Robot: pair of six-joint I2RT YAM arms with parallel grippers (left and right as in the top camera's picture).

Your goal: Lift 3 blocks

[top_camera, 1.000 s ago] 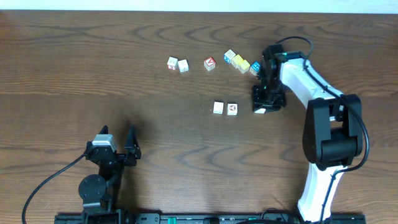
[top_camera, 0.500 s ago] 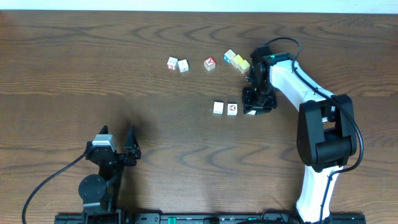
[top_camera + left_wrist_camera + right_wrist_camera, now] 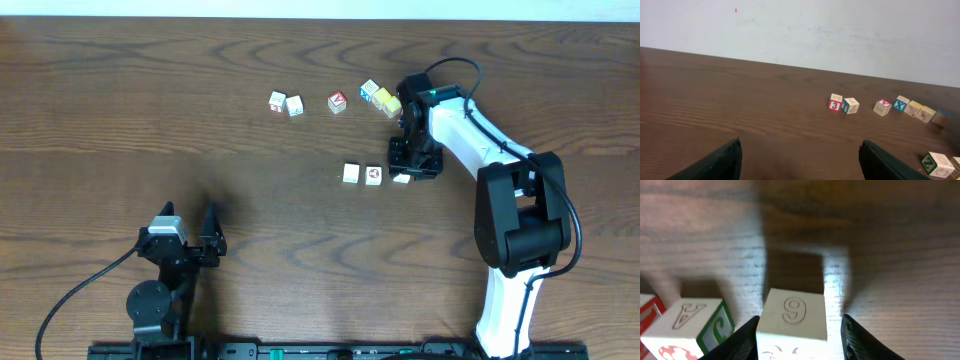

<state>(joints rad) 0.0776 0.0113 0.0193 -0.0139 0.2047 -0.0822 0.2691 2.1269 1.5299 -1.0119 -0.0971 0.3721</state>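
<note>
**Overhead**
- Counter (image 3: 120, 100): dark wood grain, pale strip along the far edge.
- Blocks: three cream cubes in a short row right of centre, about midway between the far and near edges.
- First block (image 3: 350, 173): at the row's left end, standing free.
- Second block (image 3: 373, 175): just beside the first, round reddish mark on top.
- Third block (image 3: 400, 179): at the row's right end, under the tip of the right hand.
- Right hand (image 3: 404, 173): down at the counter, straddling the third block.
- Coloured cubes (image 3: 337, 101): loose line nearer the far edge, red, blue and yellow faces.
- Left hand (image 3: 188, 216): by the near edge, left of centre, spread wide, grasping nothing, well apart from the blocks.

**Left wrist**
- Left hand (image 3: 800, 145): both dark fingers at the bottom border, bare counter between them.
- Coloured cubes (image 3: 883, 107): strung out towards the far edge, right of middle.

**Right wrist**
- Third block (image 3: 795, 320): far face stamped "6", resting on the counter between the fingers (image 3: 742, 337).
- Right hand (image 3: 800, 335): released; one finger at the block's edge, a strip of bare wood between the block and the other finger.
- Second block (image 3: 687, 325): just beside the third, "A" on its far face, green-edged side.
</note>
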